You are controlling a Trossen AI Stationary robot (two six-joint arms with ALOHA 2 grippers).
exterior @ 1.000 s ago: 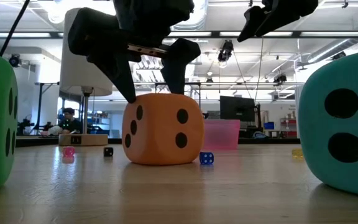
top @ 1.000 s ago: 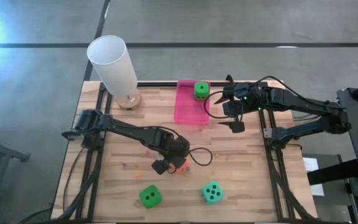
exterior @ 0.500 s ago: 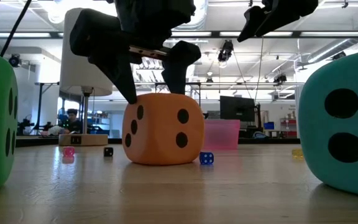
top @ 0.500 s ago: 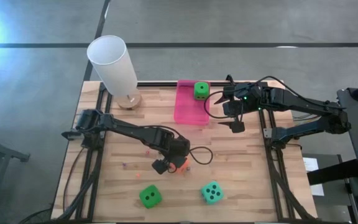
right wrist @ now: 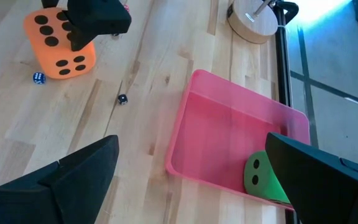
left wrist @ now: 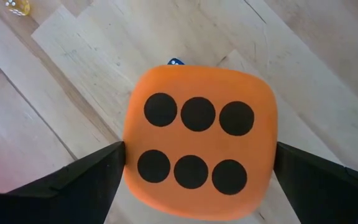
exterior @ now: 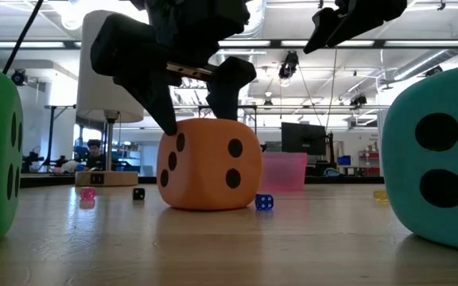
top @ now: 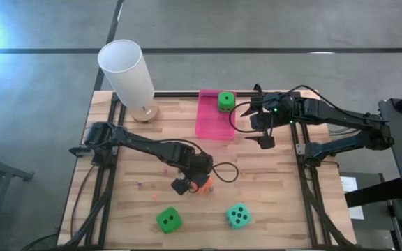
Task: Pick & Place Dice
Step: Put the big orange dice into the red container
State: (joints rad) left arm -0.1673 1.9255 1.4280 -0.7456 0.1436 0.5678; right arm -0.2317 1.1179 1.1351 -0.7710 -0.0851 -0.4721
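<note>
An orange-red die (left wrist: pixel 201 146) rests on the wooden table, six pips up, and shows in the low view (exterior: pixel 207 163). My left gripper (left wrist: pixel 201 149) hangs over it, open, pointing steeply down, one finger at each of two opposite sides. One green die (top: pixel 225 102) lies in the far end of the pink tray (top: pixel 211 122). Another green die (top: pixel 168 220) and a teal die (top: pixel 238 216) sit near the table's front edge. My right gripper (top: pixel 260 117) stays open, raised beside the tray's right side, with nothing between its fingers. My left gripper straddles the orange-red die from above, its fingertips (left wrist: pixel 114 158) right at the upper edges of two opposite sides (left wrist: pixel 129 155). I cannot tell whether they touch it. The die sits flat on the table.
A tall white cylinder on a round wooden base (top: pixel 128 73) stands at the far left. Tiny dice lie around the orange-red die: blue (exterior: pixel 264 202), black (exterior: pixel 138 193), pink (exterior: pixel 87 193). A cable loops in the air to the right of my left gripper (top: pixel 225 174).
</note>
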